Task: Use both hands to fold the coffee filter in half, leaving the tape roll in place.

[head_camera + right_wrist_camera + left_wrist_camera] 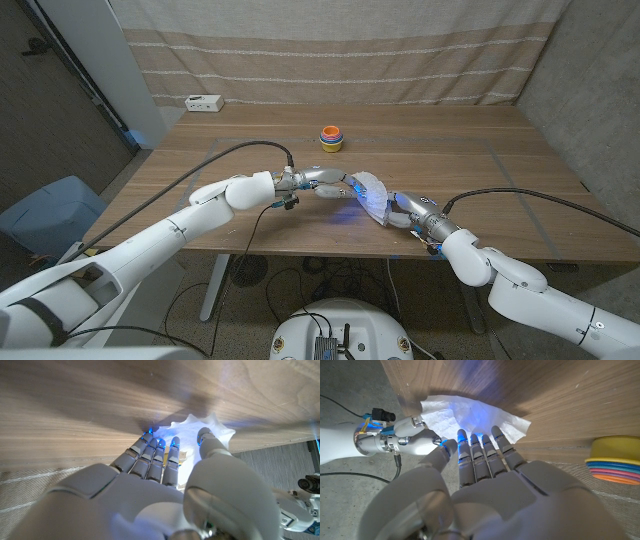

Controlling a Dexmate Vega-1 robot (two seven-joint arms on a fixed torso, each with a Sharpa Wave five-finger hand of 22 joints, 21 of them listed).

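The white coffee filter is held upright near the table's front middle, its rim curled up and lit blue. My left hand reaches it from the left with straight fingers, their tips touching the filter. My right hand comes from the right and pinches the filter between its thumb and fingers. In the left wrist view the right hand holds the filter's edge. The tape roll, ringed in orange, yellow and blue, stands further back, apart from both hands; it is also in the left wrist view.
A white power strip sits at the table's back left corner. A striped curtain hangs behind the wooden table. A blue bin stands on the floor at the left. Cables trail from both wrists.
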